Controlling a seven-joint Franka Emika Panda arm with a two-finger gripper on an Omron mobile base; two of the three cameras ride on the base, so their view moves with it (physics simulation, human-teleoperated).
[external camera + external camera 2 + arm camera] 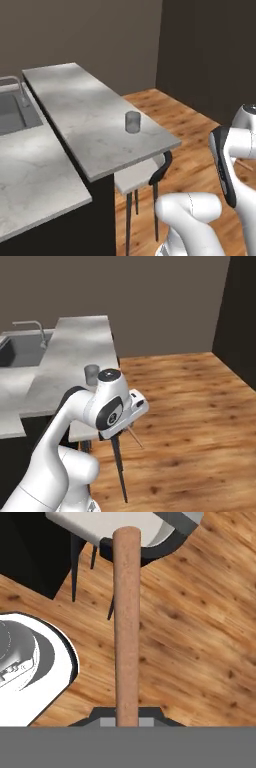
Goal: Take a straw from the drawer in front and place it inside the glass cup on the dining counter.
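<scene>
Hand view: your hand (127, 719) is clamped narrow on the straw (126, 622), which runs straight out toward 12 o'clock over the wooden floor (200, 637), its tip above a stool seat (100, 524). In the right base view the straw (135, 438) pokes down toward 5 o'clock from the hand, and the glass cup (91, 373) sits at about 11 o'clock from it, higher up on the marble tabletop (75, 351). In the left base view the cup (132, 122) looks empty and stands upright near the tabletop's edge (135, 167). You'll likely need to lift and turn the straw upright.
</scene>
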